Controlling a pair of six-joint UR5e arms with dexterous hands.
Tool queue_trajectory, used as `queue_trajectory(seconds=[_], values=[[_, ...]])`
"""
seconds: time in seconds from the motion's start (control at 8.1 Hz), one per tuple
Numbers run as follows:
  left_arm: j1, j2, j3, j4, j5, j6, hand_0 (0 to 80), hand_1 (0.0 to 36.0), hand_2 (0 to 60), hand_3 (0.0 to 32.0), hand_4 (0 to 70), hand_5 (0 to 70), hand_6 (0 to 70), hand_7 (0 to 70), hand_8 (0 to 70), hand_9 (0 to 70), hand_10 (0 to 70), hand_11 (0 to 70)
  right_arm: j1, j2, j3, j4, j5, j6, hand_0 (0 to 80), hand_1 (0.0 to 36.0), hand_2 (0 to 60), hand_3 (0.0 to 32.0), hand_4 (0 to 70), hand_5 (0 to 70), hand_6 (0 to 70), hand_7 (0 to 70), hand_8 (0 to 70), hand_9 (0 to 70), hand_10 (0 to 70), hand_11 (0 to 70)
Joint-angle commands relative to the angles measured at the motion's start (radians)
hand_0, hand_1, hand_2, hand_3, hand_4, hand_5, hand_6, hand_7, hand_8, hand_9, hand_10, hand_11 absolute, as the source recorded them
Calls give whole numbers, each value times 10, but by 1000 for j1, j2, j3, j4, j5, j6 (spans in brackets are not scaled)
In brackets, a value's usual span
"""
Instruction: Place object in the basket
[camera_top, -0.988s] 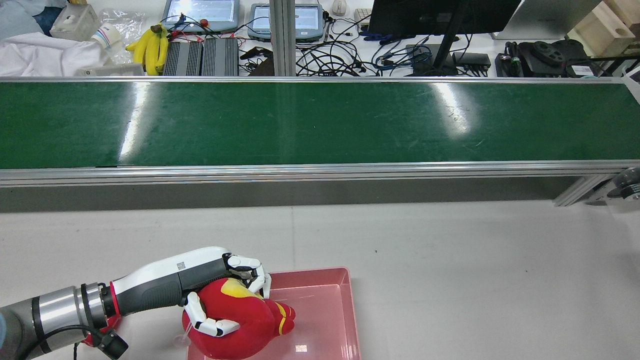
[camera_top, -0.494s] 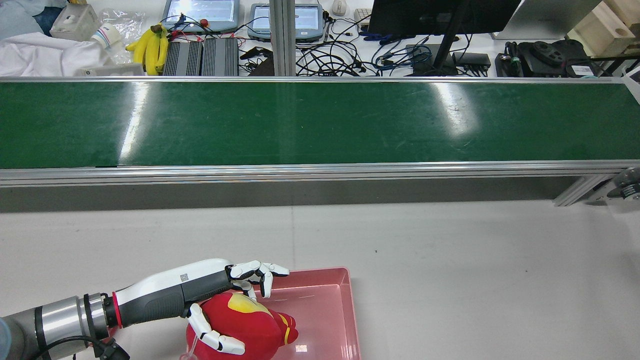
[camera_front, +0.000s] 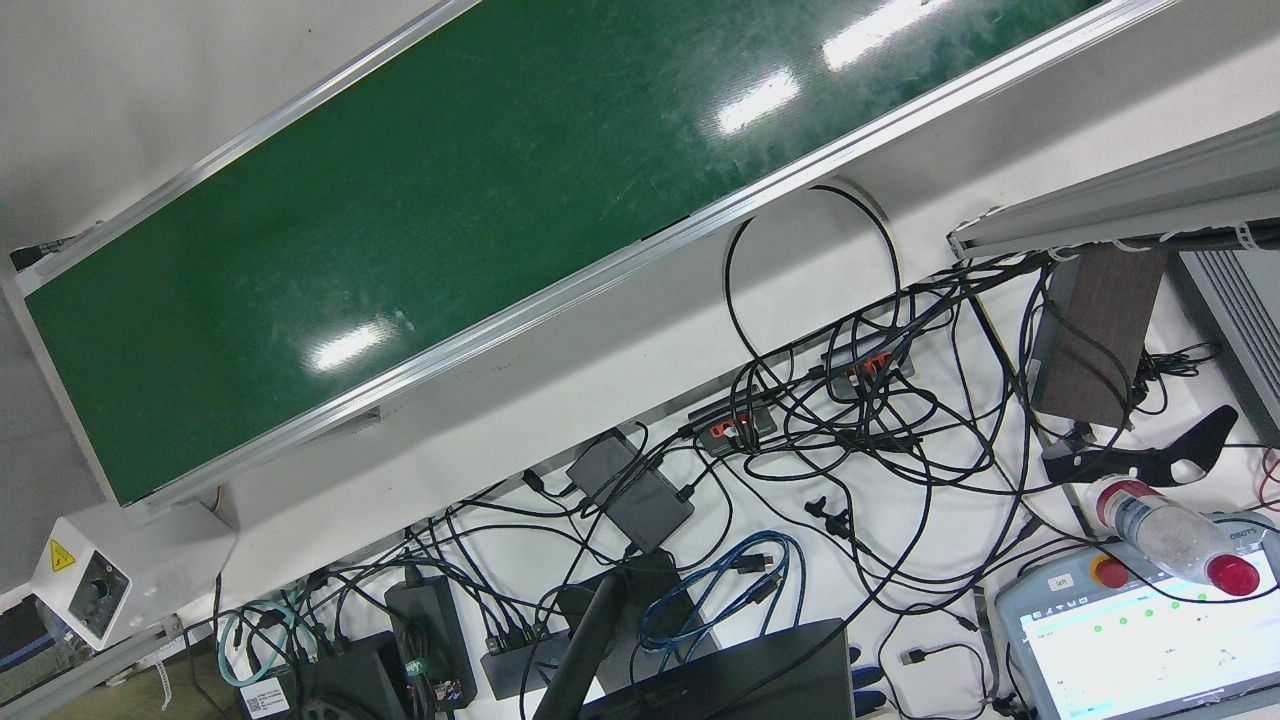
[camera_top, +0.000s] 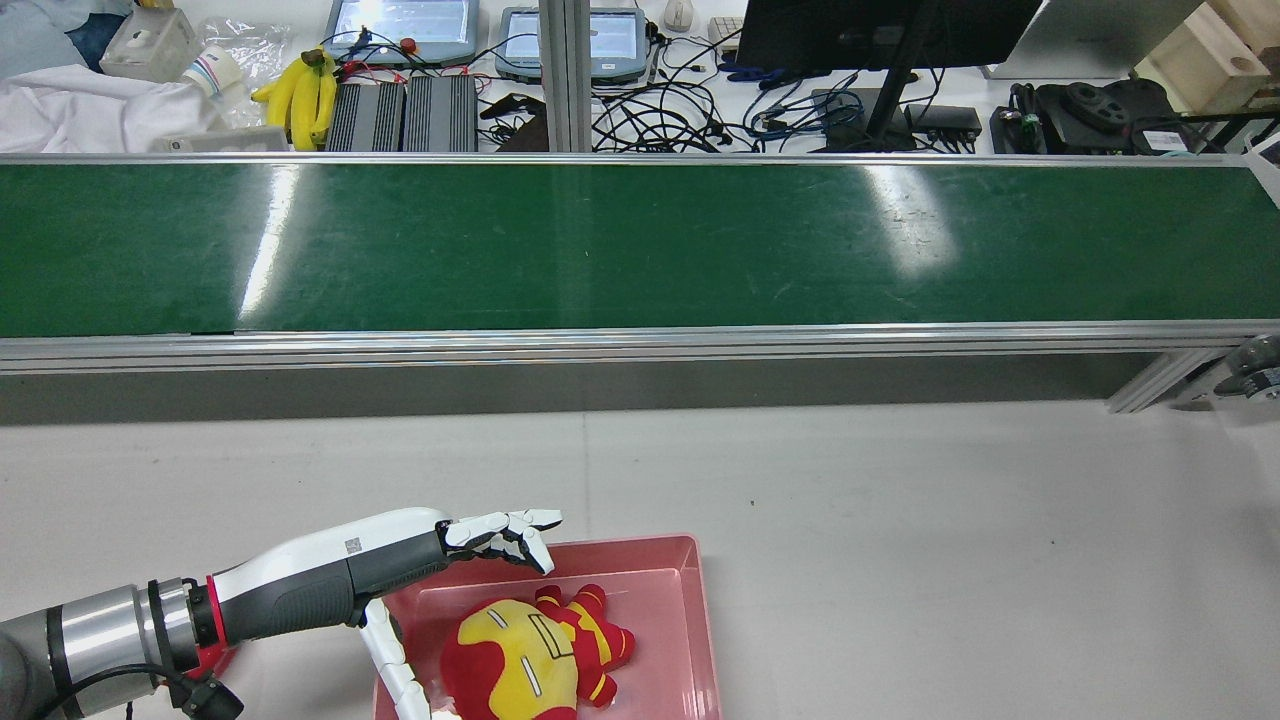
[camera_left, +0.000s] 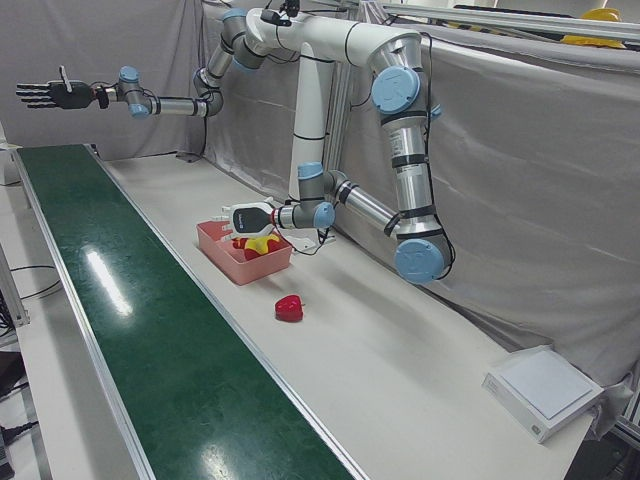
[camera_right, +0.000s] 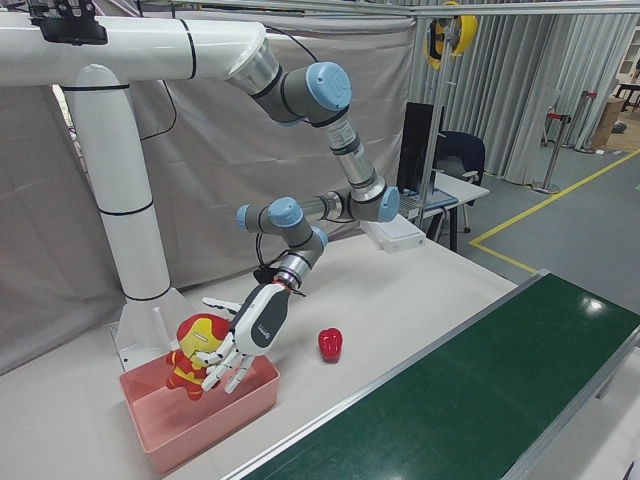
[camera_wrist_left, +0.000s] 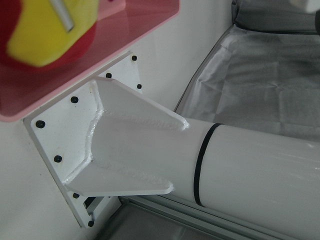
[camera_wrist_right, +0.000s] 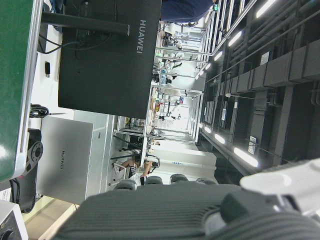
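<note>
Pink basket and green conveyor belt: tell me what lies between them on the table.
In the rear view, only bare white table separates the pink basket from the green conveyor belt. The red object in the left-front view lies further along, not between them.

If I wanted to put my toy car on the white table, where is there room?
The white table is bare to the right of the pink basket, up to the green belt. A small red object sits farther along. The basket is crowded: the plush toy lies in it with the left hand open over it.
</note>
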Motion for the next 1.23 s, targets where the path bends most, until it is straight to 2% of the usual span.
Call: queue_trajectory(seconds=[0.0, 0.12, 0.25, 0.37, 0.49, 0.86, 0.99, 1.11], values=[[-122, 43, -61, 45, 9, -6, 463, 58, 7, 54, 83, 392, 34, 102, 167, 168, 98, 148, -1, 0, 0, 0, 0, 0, 0, 0, 0, 0, 0, 0, 0, 0, 0, 0, 0, 0], [-158, 103, -133, 45, 9, -10, 455, 62, 54, 32, 95, 391, 40, 99, 157, 166, 107, 161, -2, 0, 0, 0, 0, 0, 0, 0, 0, 0, 0, 0, 0, 0, 0, 0, 0, 0], [-203, 140, -169, 36, 9, -15, 417, 59, 113, 4, 92, 405, 46, 102, 157, 169, 111, 165, -2, 0, 0, 0, 0, 0, 0, 0, 0, 0, 0, 0, 0, 0, 0, 0, 0, 0], [-241, 143, -171, 14, 11, -20, 410, 62, 145, 0, 93, 435, 52, 110, 164, 186, 124, 184, -2, 0, 0, 0, 0, 0, 0, 0, 0, 0, 0, 0, 0, 0, 0, 0, 0, 0], [-275, 143, -169, -10, 9, -61, 404, 65, 180, 0, 107, 494, 69, 137, 179, 213, 142, 210, -2, 0, 0, 0, 0, 0, 0, 0, 0, 0, 0, 0, 0, 0, 0, 0, 0, 0], [-396, 142, -168, -53, 0, -185, 421, 55, 172, 0, 182, 700, 139, 238, 257, 317, 208, 304, 0, 0, 0, 0, 0, 0, 0, 0, 0, 0, 0, 0, 0, 0, 0, 0, 0, 0], [-427, 139, -168, -63, -21, -222, 426, 50, 172, 0, 218, 700, 172, 281, 290, 356, 224, 326, 0, 0, 0, 0, 0, 0, 0, 0, 0, 0, 0, 0, 0, 0, 0, 0, 0, 0], [-448, 137, -169, -64, -79, -257, 430, 52, 188, 0, 234, 700, 196, 316, 308, 384, 233, 338, 0, 0, 0, 0, 0, 0, 0, 0, 0, 0, 0, 0, 0, 0, 0, 0, 0, 0]])
